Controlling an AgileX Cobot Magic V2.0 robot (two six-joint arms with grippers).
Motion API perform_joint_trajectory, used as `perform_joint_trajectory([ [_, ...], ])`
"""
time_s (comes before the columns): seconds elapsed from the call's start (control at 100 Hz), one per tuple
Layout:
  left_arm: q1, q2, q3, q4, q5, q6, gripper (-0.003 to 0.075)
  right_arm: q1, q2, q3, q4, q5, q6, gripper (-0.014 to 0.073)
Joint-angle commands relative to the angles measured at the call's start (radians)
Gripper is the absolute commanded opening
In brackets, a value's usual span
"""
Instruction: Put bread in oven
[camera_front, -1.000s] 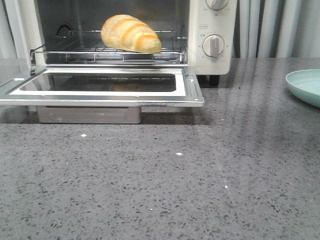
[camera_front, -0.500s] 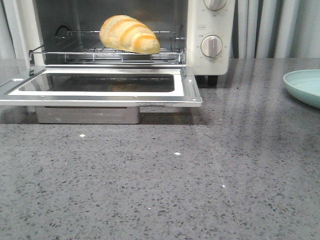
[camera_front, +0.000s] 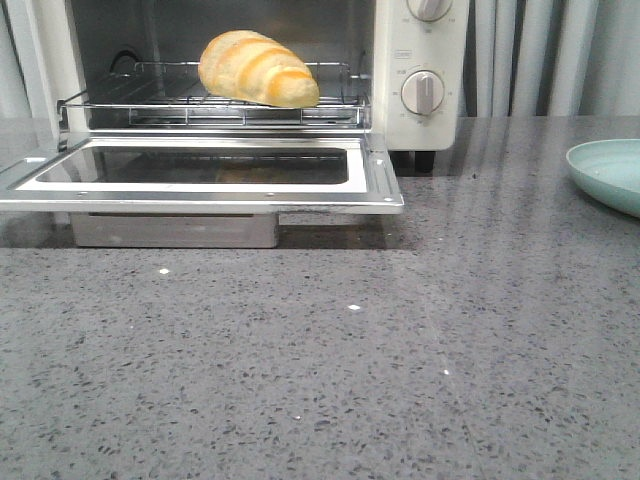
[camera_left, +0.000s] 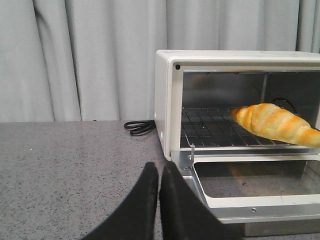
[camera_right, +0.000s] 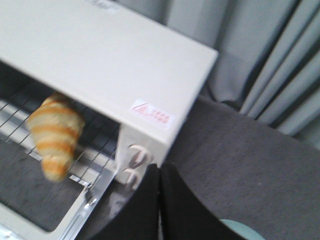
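Bread (camera_front: 258, 68) is laid on the oven (camera_front: 420, 60) rack, well apart from both closed, empty jaws.

The bread (camera_front: 257, 68) lies on the wire rack (camera_front: 210, 100) inside the oven (camera_front: 420, 60). The oven door (camera_front: 200, 180) hangs open, flat over the grey worktop (camera_front: 330, 370). Two round knobs (camera_front: 423, 92) sit beside the opening. A pale green bowl (camera_front: 610, 175) rests far right.

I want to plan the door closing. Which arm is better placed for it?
Probably left: its shut claw faces the open door near the table, below the bread. The right claw is above the oven.
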Motion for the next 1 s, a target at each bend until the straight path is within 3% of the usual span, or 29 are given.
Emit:
perform_joint_trajectory([
  [0.0,0.004,-0.025,-0.025,-0.007,-0.071,0.001,-0.0021,-0.083,-0.044,-0.015,-0.01,-0.16,0.002,-0.0068],
  [0.14,0.004,-0.025,-0.025,-0.007,-0.071,0.001,-0.0021,-0.173,-0.12,0.132,0.005,-0.372,0.002,-0.0068],
  [0.32,0.004,-0.025,-0.025,-0.007,-0.071,0.001,-0.0021,-0.227,-0.284,0.457,0.005,-0.598,0.002,-0.0068],
  [0.66,0.004,-0.025,-0.025,-0.007,-0.071,0.001,-0.0021,-0.346,-0.628,1.065,0.084,-0.804,0.002,-0.0068],
  [0.99,0.004,-0.025,-0.025,-0.007,-0.071,0.001,-0.0021,-0.471,-0.94,1.496,0.115,-1.023,0.002,-0.0068],
])
